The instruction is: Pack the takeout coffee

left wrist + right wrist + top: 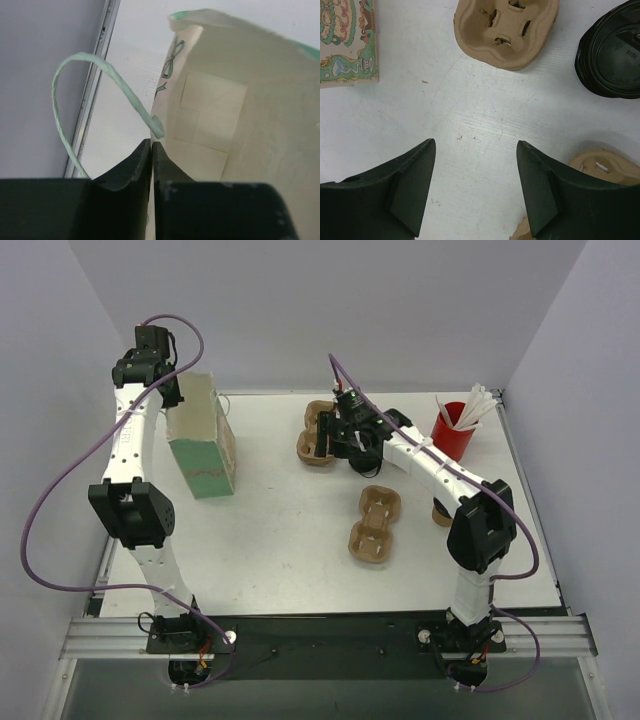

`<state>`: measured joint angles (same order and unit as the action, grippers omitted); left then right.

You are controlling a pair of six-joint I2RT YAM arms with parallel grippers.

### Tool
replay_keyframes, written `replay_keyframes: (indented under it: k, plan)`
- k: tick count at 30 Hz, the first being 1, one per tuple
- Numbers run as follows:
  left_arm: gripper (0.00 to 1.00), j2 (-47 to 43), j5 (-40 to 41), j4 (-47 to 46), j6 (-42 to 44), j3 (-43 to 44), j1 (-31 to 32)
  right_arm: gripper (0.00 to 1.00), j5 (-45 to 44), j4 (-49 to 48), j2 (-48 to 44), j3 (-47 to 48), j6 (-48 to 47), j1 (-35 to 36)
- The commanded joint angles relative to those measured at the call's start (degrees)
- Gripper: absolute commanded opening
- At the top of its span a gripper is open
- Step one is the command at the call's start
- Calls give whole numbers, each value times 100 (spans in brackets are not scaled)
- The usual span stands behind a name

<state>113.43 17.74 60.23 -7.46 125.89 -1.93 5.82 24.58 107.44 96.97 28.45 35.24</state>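
Right gripper (475,145): jaws wide apart, holding nothing. Both fingers (410,195) hang over bare table (270,530) and touch no object.

Coffee (612,52): stands upright on the table, lid on. In the right wrist view it lies ahead of the right finger and off to its right, clear of the gripper. It sits outside both carriers. In the top view it cannot be told apart from the black of the gripper.

Far carrier (320,435): lies flat, just beside the right gripper, and its cells show empty in the right wrist view. Near carrier (375,523): lies flat on mid-table, apart from the far one.

Left gripper (151,147): jaws pressed together on the rim of the bag (200,435). The rim edge runs down into the seam between the fingers.

Bag: stands upright at the far left of the table with its mouth open and nothing visible inside. Its pale green twine handle (75,100) loops free to the left of the fingers.

Red cup (452,435): stands at the far right, well apart from both grippers.
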Motion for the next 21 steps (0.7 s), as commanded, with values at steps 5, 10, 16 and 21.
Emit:
replay_keyframes:
  k: [5,10,16,21]
  plan:
    - [0,-294,-332,-160,34,42,35,61,-55,56,-680,-493,38,-114]
    - [0,-751,114,-125,333,-90,561,61,-169,56,-1180,-1012,-93,-193]
    - [0,-1436,784,-397,1035,-696,1362,60,-178,-392,-1997,-2415,-726,-220]
    - [0,-2157,1126,-880,1668,-1478,1932,60,-230,-910,-2893,-3586,-1244,-264]
